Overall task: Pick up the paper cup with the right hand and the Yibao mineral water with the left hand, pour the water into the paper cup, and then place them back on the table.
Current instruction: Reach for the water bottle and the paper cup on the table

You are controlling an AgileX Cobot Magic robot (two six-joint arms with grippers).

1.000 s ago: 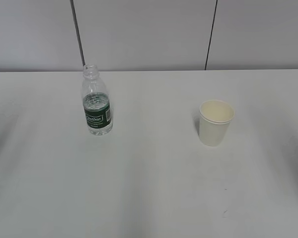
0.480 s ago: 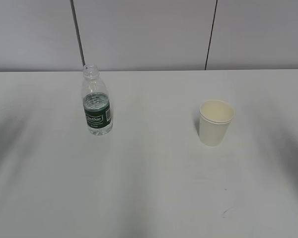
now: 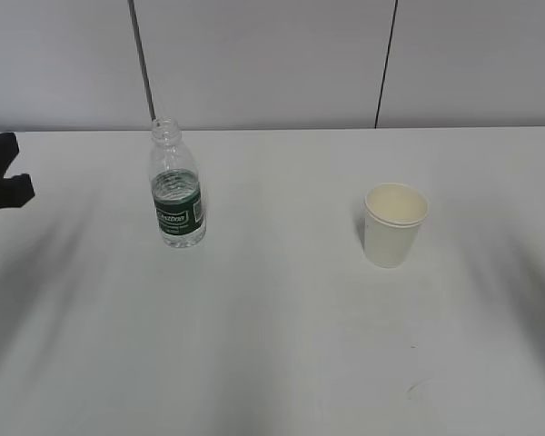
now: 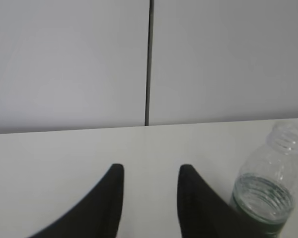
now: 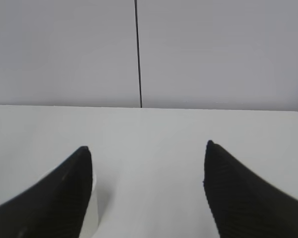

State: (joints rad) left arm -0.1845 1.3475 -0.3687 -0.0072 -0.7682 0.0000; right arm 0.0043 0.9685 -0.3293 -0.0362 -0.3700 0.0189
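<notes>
- The Yibao mineral water point(image 3: 176, 195) stands upright and uncapped on the table point(image 3: 272, 345), in its left half, with water up to about the top of the green label; it is in the same spot as a second ago.
- The paper cup point(image 3: 394, 223) stands upright in the right half of the table, well apart from the bottle, and it also has not moved.
- The change is at the left edge of the exterior view: the left hand point(image 3: 2, 186) is now in sight there, where half a second ago only a shadow lay on the table.
- In the left wrist view the left hand point(image 4: 150, 188) has its fingers moderately spread with nothing between them; the bottle point(image 4: 264, 191) is just to the right of the right finger, outside the gap.
- The right hand point(image 5: 146, 173) has its fingers wide apart and empty; a white edge low beside the left finger is probably the cup, but too little shows to be sure. This hand is not in the exterior view.
- I judge that the approach has only started: both things wait on the table, and the left hand must move further right to bring the bottle into its gap.
</notes>
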